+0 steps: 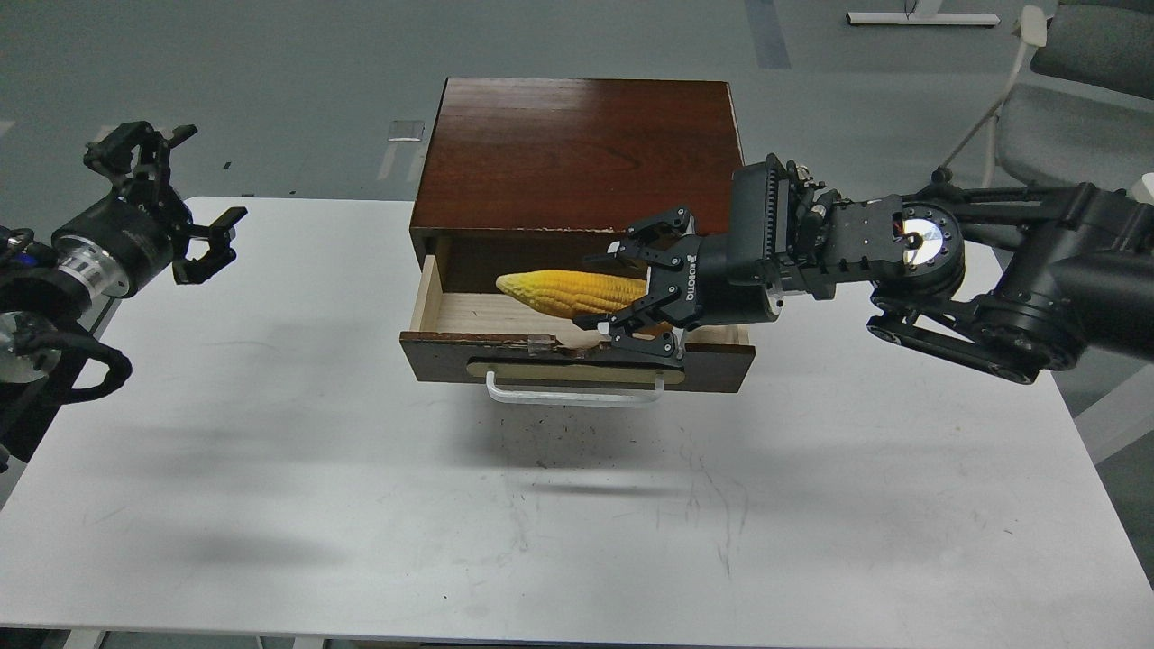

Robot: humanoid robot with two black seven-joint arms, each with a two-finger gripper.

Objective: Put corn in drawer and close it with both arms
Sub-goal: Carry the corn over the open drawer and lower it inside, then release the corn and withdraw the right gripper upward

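The yellow corn (570,292) lies level between the jaws of my right gripper (622,293), tip pointing left, just above the open drawer (451,315) of the dark wooden box (577,153). The right gripper is open around the thick end of the corn, over the right half of the drawer. The drawer is pulled out, pale inside, with a white bar handle (574,394) on its chipped front. My left gripper (176,203) is open and empty, held above the table's left edge, well apart from the box.
The white table (541,523) carries the box at its back middle. Grey floor lies beyond. A grey chair (1064,117) stands at the far right behind my right arm.
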